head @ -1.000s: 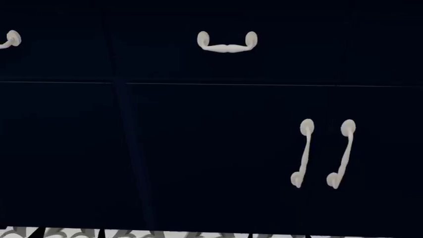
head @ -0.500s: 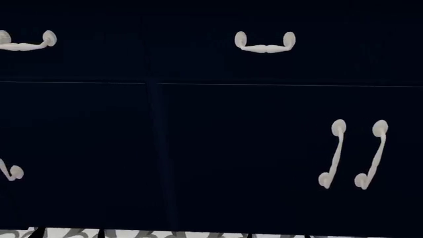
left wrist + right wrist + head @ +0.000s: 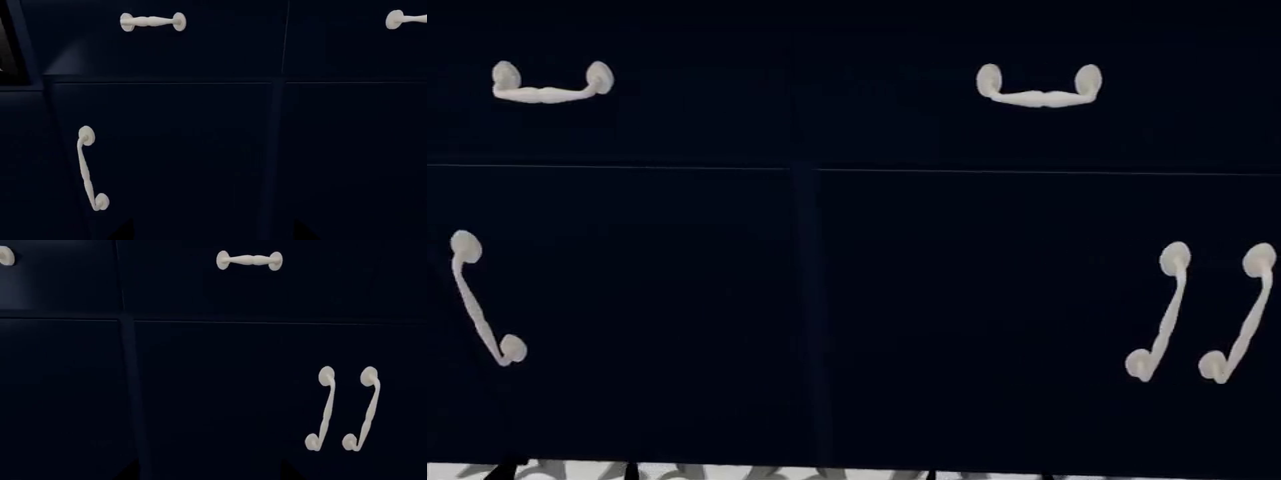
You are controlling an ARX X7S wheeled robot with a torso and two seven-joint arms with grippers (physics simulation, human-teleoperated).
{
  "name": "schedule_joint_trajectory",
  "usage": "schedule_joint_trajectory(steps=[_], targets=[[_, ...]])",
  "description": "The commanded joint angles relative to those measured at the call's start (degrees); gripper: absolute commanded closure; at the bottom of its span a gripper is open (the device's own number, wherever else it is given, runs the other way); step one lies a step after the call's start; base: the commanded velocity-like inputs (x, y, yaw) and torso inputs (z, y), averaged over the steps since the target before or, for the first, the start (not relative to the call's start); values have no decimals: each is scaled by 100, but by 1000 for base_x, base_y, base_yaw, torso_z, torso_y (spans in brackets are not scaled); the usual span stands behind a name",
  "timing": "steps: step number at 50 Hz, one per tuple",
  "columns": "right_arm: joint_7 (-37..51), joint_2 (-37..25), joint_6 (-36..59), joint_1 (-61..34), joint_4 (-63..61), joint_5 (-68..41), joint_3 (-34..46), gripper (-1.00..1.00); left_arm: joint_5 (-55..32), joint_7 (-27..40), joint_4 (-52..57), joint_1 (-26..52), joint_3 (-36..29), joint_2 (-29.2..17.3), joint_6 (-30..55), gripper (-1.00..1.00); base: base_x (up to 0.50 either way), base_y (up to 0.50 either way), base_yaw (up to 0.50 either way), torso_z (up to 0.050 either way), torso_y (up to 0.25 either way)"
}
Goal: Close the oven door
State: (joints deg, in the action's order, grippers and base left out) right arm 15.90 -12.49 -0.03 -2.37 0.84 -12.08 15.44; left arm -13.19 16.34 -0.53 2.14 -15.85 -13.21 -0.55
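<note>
Close up against a run of dark navy cabinet fronts [image 3: 961,300], filling the head view almost edge to edge. Two drawer fronts [image 3: 627,110] across the upper band, each with a white curved handle: one at upper left [image 3: 551,84], one at upper right [image 3: 1038,88]. Below a thin horizontal seam, cupboard doors with upright white handles: a single one at far left [image 3: 483,298], a close pair at far right [image 3: 1160,311] and [image 3: 1240,313]. A narrow vertical strip between the left and right cabinets. Along the bottom edge, a sliver of pale patterned floor [image 3: 761,471].

From the left wrist camera, more navy fronts, a horizontal handle [image 3: 153,21] above and an upright handle [image 3: 89,167] on the door beneath; at one edge, a thin slice of something dark and glossy [image 3: 7,45] beside the cabinet side, too little showing to name.

From the right wrist camera, a drawer handle [image 3: 249,260] and a pair of upright handles [image 3: 321,408].

No oven door anywhere in these views, so no telling where it stands. Both grippers just in sight, dark fingertips wide apart at the bottom edge, so both are open, with nothing seen between them.
</note>
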Motion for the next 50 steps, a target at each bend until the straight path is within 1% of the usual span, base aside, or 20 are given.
schedule_joint_trajectory(steps=[1,28,30,32,34,35,36,38,39,40,41,43,45,48,50], targets=[[30,-19,-11,-7,4,-19,21,-100,-15,29,6,7,-25,-17,3,-100,0,234,0,0,0],[97,-57,12,-33,21,-71,67,-100,-76,82,-19,13,-66,-46,-50,-100,0,235,0,0,0],[120,-62,69,-58,29,-45,87,-100,-68,110,-14,49,-80,-48,46,-100,0,236,0,0,0],[52,-51,507,-154,-5,-465,-53,-100,-8,105,-41,77,-145,-58,103,-100,0,234,0,0,0],[24,-75,1146,-234,-122,-983,-213,-100,-447,-51,-47,254,-97,-66,719,-100,0,234,0,0,0],[-56,-97,1106,-200,-189,-1036,-206,-100,-552,-46,-73,310,-56,-57,867,-100,0,230,0,0,0],[64,-156,1178,-161,-323,-856,-118,-100,-534,-17,-93,370,-96,-72,1031,-100,0,238,0,0,0],[62,-209,1529,-143,-514,-1064,-127,-100,-504,61,-40,378,-141,-84,1218,-100,0,234,0,0,0],[53,-233,1760,-151,-611,-1246,-164,-100,-808,-2,128,399,-131,-131,1747,-100,0,234,0,0,0],[62,-248,1851,-164,-648,-1296,-171,-100,-684,97,225,411,-208,-178,1866,-100,0,234,0,0,0],[-15,-232,2362,-260,-685,-1861,-335,-100,-790,119,416,393,-169,-207,2014,-100,0,234,0,0,0],[36,-249,2584,-430,-551,-1878,-304,-100,-1103,239,593,510,-43,-235,2649,-100,0,234,0,0,0],[75,-240,2932,-639,-366,-2071,-361,-100,-1195,323,536,635,-88,-281,3171,-100,0,238,0,0,0],[77,-259,3362,-840,-245,-2269,-338,-100,-1239,306,366,697,-153,-297,3423,-100,0,234,0,0,0],[56,-243,3305,-931,-51,-2145,-250,-100,-1201,322,261,715,-165,-291,3402,-100,0,234,0,0,0]])
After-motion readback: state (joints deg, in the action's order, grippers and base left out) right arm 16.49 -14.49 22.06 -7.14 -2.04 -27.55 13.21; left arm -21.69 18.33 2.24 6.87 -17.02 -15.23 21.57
